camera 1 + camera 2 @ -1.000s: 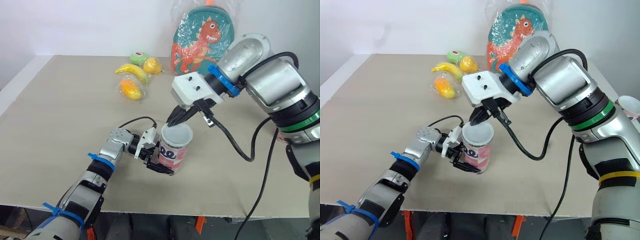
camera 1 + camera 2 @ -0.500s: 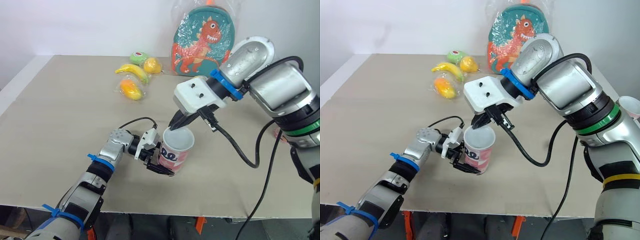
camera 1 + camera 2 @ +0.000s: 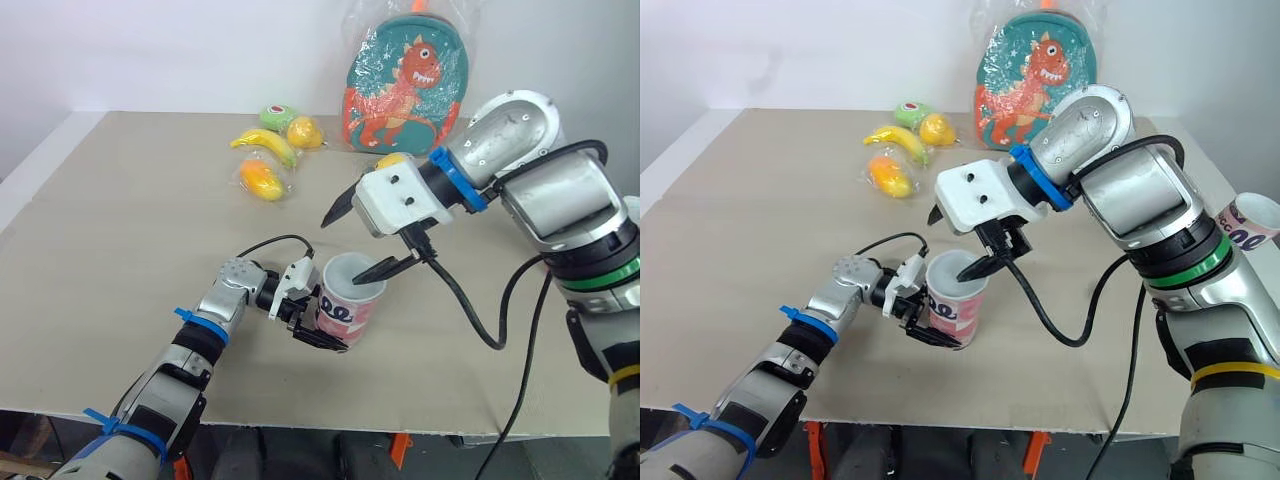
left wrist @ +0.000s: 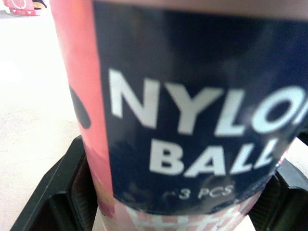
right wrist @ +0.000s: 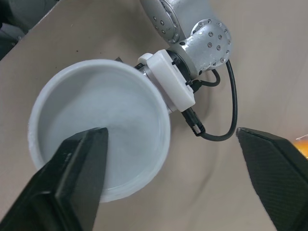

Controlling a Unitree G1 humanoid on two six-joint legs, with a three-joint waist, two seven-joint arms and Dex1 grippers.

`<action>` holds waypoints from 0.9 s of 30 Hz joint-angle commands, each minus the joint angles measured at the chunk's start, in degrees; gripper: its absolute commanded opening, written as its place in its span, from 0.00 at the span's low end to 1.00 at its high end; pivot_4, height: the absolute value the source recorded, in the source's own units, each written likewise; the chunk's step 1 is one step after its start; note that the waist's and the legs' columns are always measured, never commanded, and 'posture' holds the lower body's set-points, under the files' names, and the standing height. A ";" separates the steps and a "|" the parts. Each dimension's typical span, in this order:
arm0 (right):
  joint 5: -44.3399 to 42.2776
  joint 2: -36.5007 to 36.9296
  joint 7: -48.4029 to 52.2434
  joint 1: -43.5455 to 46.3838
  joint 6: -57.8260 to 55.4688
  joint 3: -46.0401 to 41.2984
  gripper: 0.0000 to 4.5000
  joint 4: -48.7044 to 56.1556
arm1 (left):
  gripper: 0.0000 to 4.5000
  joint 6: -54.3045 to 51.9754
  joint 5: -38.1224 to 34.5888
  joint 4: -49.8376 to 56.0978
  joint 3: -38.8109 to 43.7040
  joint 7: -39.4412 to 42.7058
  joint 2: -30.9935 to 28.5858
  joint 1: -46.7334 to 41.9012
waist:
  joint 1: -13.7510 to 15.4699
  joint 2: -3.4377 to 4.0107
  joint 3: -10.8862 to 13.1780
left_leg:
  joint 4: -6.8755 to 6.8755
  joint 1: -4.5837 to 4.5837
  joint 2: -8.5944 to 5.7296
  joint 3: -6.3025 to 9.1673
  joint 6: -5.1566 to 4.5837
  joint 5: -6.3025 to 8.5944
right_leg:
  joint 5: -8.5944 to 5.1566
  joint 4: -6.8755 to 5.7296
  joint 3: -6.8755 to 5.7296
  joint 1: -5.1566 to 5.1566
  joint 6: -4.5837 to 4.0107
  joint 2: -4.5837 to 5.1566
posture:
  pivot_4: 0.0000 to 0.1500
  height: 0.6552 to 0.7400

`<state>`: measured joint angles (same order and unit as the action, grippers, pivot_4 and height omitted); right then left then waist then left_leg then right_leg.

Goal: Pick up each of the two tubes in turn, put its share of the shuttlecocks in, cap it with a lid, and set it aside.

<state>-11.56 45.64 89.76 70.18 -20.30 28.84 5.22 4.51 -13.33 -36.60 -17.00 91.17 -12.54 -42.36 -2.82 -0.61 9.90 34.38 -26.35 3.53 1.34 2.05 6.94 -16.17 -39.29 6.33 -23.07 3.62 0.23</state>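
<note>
A pink shuttlecock tube [image 3: 343, 314] with a dark "NYLON BALL" label [image 4: 192, 120] stands upright on the table. My left gripper [image 3: 305, 320] is shut on its lower body from the left. A white lid [image 3: 352, 272] sits on the tube's mouth; from above it looks like a shallow white cup [image 5: 96, 125]. My right gripper [image 3: 342, 248] hovers just over the lid, open wide. One of its fingers [image 3: 385, 268] reaches over the lid's top and the other points away towards the far side. A second tube [image 3: 1250, 224] stands at the right edge.
A dinosaur backpack [image 3: 405, 75] in clear plastic leans against the back wall. Bagged toy fruit [image 3: 268, 150] lies at the back centre, with a yellow piece [image 3: 392, 160] behind my right wrist. The table's front edge [image 3: 300, 418] runs close below the tube.
My right gripper has opened and let go of the lid, which stays on the tube. The tube stood upright half a second ago and still does now. The left grip has not changed.
</note>
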 commanded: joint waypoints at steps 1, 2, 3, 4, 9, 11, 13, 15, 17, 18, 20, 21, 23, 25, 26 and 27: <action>-3.34 -0.59 1.80 2.21 -3.83 -4.81 0.98 -1.82 | 0.81 -1.23 1.33 -1.25 -0.42 0.48 -1.20 1.26 | 0.00 0.00 0.00 | 0.00 0.00 0.00 0.00 0.00 0.00 | 0.00 -0.01 0.00 0.00 -0.01 0.00 | 1.00 1.00; -4.68 -0.53 2.32 2.77 -4.78 -5.87 0.98 -2.07 | 0.81 -1.17 1.35 -1.35 -0.40 0.48 -1.18 1.25 | 0.01 0.00 0.01 | 0.01 0.00 0.00 0.01 0.00 0.00 | 0.02 -0.01 0.00 0.00 0.00 0.00 | 1.00 1.00; -6.43 0.10 2.61 3.36 -5.88 -6.66 0.98 -2.01 | 0.81 -1.02 1.39 -1.55 -0.38 0.47 -1.15 1.23 | 0.01 0.00 0.01 | 0.01 -0.01 0.00 0.00 0.00 0.00 | 0.02 -0.01 0.00 -0.01 0.00 0.00 | 1.00 1.00; -7.91 1.13 2.74 3.63 -6.59 -6.97 0.98 -1.59 | 0.81 -0.87 1.43 -1.72 -0.37 0.47 -1.14 1.24 | 0.01 0.00 0.01 | 0.01 -0.01 0.00 0.00 0.00 0.00 | 0.03 -0.01 0.00 -0.01 -0.02 0.01 | 1.00 1.00; -12.02 4.32 2.74 2.98 -8.45 -6.30 0.76 0.37 | 0.81 0.12 1.65 -2.91 -0.31 0.64 -1.03 1.24 | -0.06 0.00 0.01 | -0.02 -0.01 0.00 0.00 -0.01 0.01 | 0.00 -0.01 0.00 -0.01 -0.08 0.00 | 1.00 1.00; -12.79 4.85 2.74 2.33 -8.50 -5.50 0.53 1.42 | 0.81 0.47 1.75 -3.37 -0.23 0.73 -0.90 1.12 | -0.10 0.00 0.01 | -0.02 0.01 0.01 -0.01 -0.01 0.01 | -0.01 -0.01 0.00 -0.03 -0.06 0.00 | 1.00 1.00; -13.10 5.27 2.74 1.54 -8.13 -4.25 0.30 2.56 | 0.81 0.83 1.83 -3.75 -0.17 0.77 -0.74 0.99 | -0.10 0.00 0.00 | -0.01 0.02 0.02 -0.01 -0.01 0.01 | -0.02 -0.01 0.00 -0.03 0.02 -0.02 | 1.00 1.00; -12.88 5.24 2.74 1.03 -7.91 -3.27 0.15 3.09 | 0.81 1.13 1.88 -4.11 -0.13 0.75 -0.65 0.85 | -0.10 0.00 0.00 | 0.02 0.02 0.03 -0.01 0.00 0.01 | -0.01 -0.01 0.00 -0.03 0.05 -0.01 | 1.00 1.00; -11.07 4.43 2.74 0.52 -7.32 -2.58 0.01 2.89 | 0.81 1.31 1.92 -4.35 -0.09 0.71 -0.63 0.77 | -0.10 0.00 0.00 | 0.04 0.02 0.03 -0.02 0.00 0.01 | 0.00 -0.01 0.00 -0.03 0.07 -0.01 | 1.00 1.00; -10.32 4.01 2.74 0.36 -7.09 -2.29 0.01 2.69 | 0.81 1.39 1.93 -4.49 -0.06 0.69 -0.60 0.72 | -0.10 0.00 0.01 | 0.05 0.02 0.03 -0.03 0.00 0.01 | 0.01 -0.01 0.00 -0.03 0.09 -0.01 | 1.00 1.00; -7.24 2.69 1.86 0.09 -6.16 -0.80 0.01 1.65 | 0.81 1.38 1.94 -4.48 -0.04 0.67 -0.65 0.79 | -0.11 0.00 0.00 | 0.05 0.02 0.03 -0.04 0.00 0.01 | 0.02 -0.01 0.00 -0.04 0.10 -0.01 | 1.00 1.00; -5.89 2.12 1.68 -0.12 -5.73 -0.10 0.01 1.18 | 0.81 1.32 1.95 -4.45 -0.02 0.69 -0.68 0.82 | -0.12 0.01 0.00 | 0.05 0.03 0.04 -0.04 0.00 0.01 | 0.02 -0.01 0.00 -0.04 0.10 -0.01 | 1.00 1.00; -4.14 1.40 2.33 -0.64 -4.88 0.69 0.01 0.73 | 0.81 1.26 1.99 -4.58 0.04 0.71 -0.69 0.71 | -0.09 0.00 0.00 | 0.05 0.03 0.05 -0.04 0.00 0.00 | 0.02 -0.01 0.00 -0.04 0.10 -0.02 | 1.00 1.00; -2.15 0.70 2.72 -1.48 -3.45 2.05 0.01 0.47 | 0.81 1.17 1.97 -4.59 0.10 0.73 -0.74 0.62 | -0.08 0.00 0.00 | 0.05 0.02 0.04 -0.04 0.01 0.00 | 0.02 -0.02 0.00 -0.04 0.11 -0.02 | 1.00 1.00; -0.99 0.47 2.73 -2.08 -2.25 3.27 0.01 0.38 | 0.81 1.12 1.94 -4.56 0.15 0.72 -0.77 0.57 | -0.09 0.02 -0.01 | 0.06 0.02 0.04 -0.05 0.01 0.00 | 0.02 -0.01 0.00 -0.04 0.11 -0.02 | 1.00 1.00; 0.39 0.35 2.73 -2.95 -1.01 5.03 0.01 0.45 | 0.81 1.08 1.91 -4.43 0.20 0.71 -0.82 0.58 | -0.09 -0.02 -0.08 | 0.05 0.03 0.04 -0.06 0.01 0.00 | 0.03 -0.01 0.01 -0.03 0.10 -0.02 | 1.00 1.00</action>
<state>-14.34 46.01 90.31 68.54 -23.22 31.08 5.52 6.31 -13.54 -39.30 -16.03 91.72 -12.19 -42.69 -2.91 -0.63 9.82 34.42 -26.27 3.58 1.29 2.05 6.94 -16.16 -39.30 6.34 -23.06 3.72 0.20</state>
